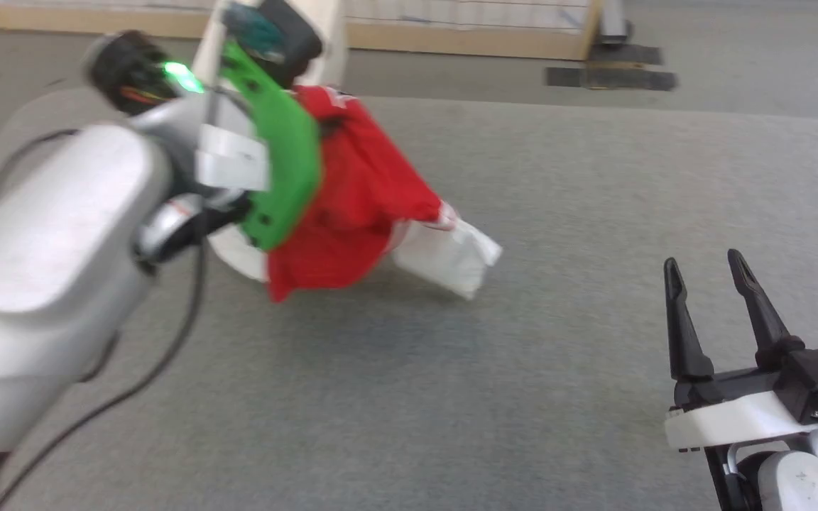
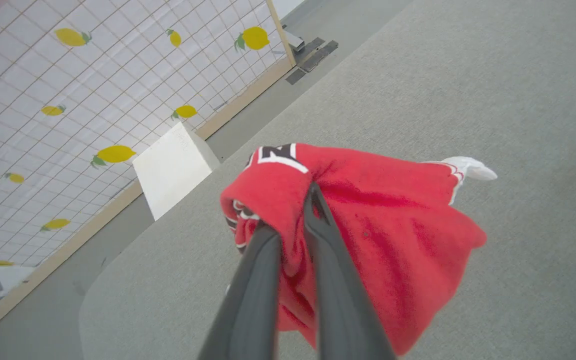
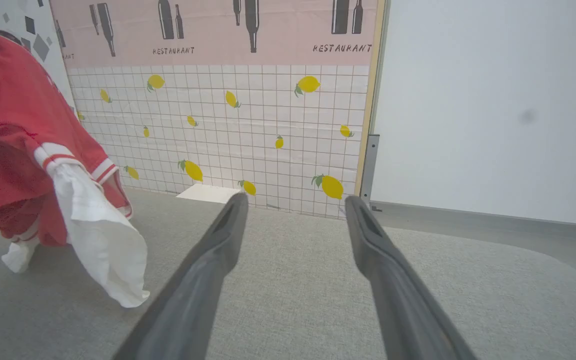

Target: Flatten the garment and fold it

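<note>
Our left gripper (image 2: pixel 288 210) is clamped on a bunch of the red shirt (image 1: pixel 359 191), held up at ten o'clock over the gray mat (image 1: pixel 593 213), with its white sleeve (image 1: pixel 451 252) hanging lowest. Our right gripper (image 1: pixel 703 259) hangs empty at four o'clock, fingers spread. Bare mat runs between them to the twelve o'clock edge.

The garment (image 1: pixel 359 191) is a red shirt with white sleeves and red-white striped trim. It hangs bunched and crumpled above the grey tabletop (image 1: pixel 522 355), pinched at a red fold by the left hand (image 2: pixel 288 210). One white sleeve (image 1: pixel 451 255) droops low on the robot's right side. Part of a black, white-outlined letter shows near the grip.
</note>
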